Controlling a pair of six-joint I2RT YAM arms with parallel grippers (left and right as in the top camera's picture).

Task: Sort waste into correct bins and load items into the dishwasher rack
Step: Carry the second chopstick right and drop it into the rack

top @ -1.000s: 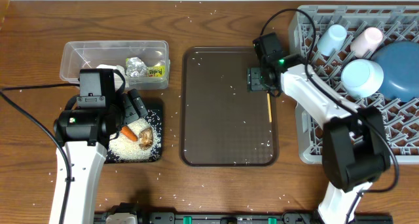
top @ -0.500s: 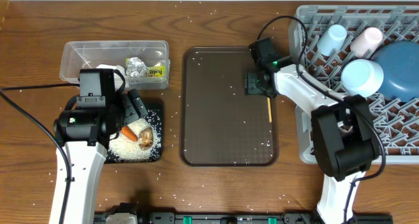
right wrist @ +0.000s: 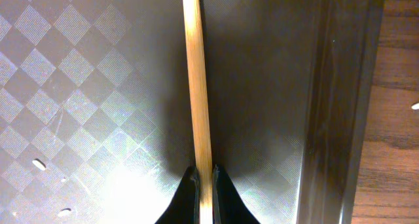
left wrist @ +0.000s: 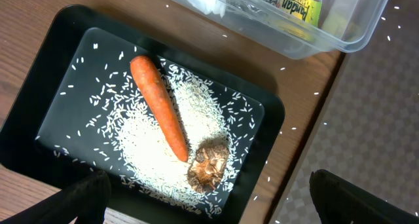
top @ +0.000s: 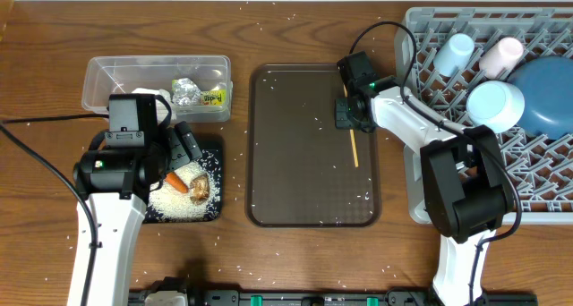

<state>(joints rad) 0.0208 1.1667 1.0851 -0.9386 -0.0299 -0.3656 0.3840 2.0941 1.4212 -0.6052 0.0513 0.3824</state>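
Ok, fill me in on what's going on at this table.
The right gripper is shut on a chopstick at the brown tray. The left gripper hangs open over the black tray, which holds carrot, rice and a lump. Cups, bowl and plate sit in the rack.

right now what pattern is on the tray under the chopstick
Dark brown checkered diamond weave on the serving tray, clearest in the right wrist view, around the chopstick.

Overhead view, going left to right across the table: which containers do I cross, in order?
clear tub → brown serving tray → dishwasher rack. The black tray is left out, since it sits under the tub's span.
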